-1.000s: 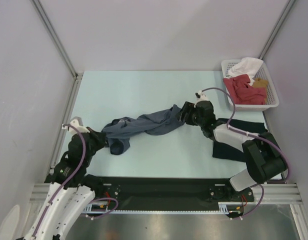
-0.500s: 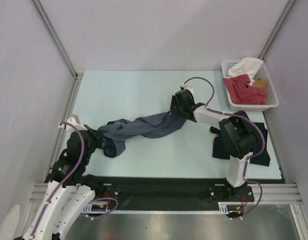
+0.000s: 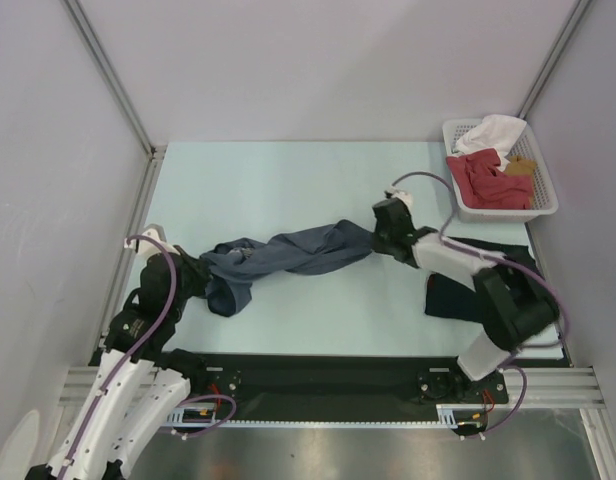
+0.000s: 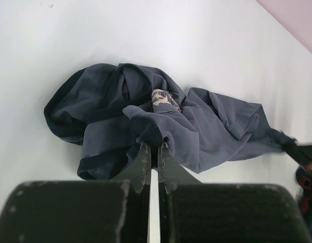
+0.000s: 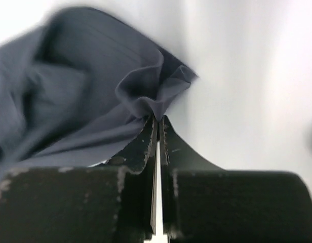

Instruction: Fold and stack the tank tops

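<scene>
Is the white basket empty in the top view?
No, the basket holds a red garment and a white garment.

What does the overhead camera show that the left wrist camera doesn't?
Only overhead: the basket holding a red garment and a white garment, plus the dark navy top. Only the left wrist: a close-up of the left gripper shut on a fold, and a pale printed patch. Both: the slate-blue tank top, bunched on the table.

walls (image 3: 318, 60): plain pale grey | table (image 3: 278, 180): lt blue top | alu posts (image 3: 106, 72) at rear corners
</scene>
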{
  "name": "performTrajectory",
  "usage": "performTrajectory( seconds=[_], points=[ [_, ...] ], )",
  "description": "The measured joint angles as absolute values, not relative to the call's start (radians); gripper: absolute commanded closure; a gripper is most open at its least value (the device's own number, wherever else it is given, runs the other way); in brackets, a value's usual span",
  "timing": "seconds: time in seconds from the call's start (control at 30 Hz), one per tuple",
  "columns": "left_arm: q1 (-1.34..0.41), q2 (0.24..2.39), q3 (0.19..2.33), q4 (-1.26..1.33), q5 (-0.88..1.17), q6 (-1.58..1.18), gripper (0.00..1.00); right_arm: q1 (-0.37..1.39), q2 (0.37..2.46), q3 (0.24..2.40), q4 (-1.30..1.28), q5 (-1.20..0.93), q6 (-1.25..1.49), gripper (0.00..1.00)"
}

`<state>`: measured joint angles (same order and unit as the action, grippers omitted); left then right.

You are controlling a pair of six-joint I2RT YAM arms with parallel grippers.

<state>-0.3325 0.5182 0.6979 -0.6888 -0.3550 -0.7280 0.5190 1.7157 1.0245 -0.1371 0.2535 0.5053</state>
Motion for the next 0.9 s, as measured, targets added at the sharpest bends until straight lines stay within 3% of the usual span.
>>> performTrajectory(
  seconds=[0.27,0.33,0.4,0.5,0.53,0.6,0.73,0.83,0.9],
  points=[
    [-0.246,0.611,0.772,-0.672,-0.292,-0.688,1.00,0.507,1.182,0.604,-0.156,0.281,0.584,1.00],
    [-0.224,0.638,0.810,-0.670,-0.274,-0.675,1.00,0.562,1.084,0.521,-0.178,0.298,0.627,1.00],
    [-0.208,0.657,0.839,-0.666,-0.265,-0.670,1.00,0.670,0.983,0.446,-0.224,0.339,0.696,0.93],
    [-0.197,0.658,0.860,-0.665,-0.254,-0.661,1.00,0.814,0.867,0.379,-0.303,0.379,0.798,0.28],
    [-0.195,0.654,0.860,-0.663,-0.250,-0.656,1.00,0.845,0.836,0.366,-0.329,0.397,0.828,0.21],
    [-0.193,0.646,0.860,-0.664,-0.246,-0.654,1.00,0.880,0.796,0.357,-0.380,0.441,0.852,0.22],
    [-0.191,0.633,0.856,-0.663,-0.232,-0.654,1.00,0.896,0.810,0.387,-0.399,0.482,0.806,0.39],
    [-0.190,0.625,0.849,-0.664,-0.229,-0.654,1.00,0.895,0.928,0.492,-0.381,0.484,0.734,0.43],
    [-0.189,0.620,0.846,-0.664,-0.228,-0.654,1.00,0.895,1.042,0.596,-0.360,0.476,0.683,0.54]
  ],
)
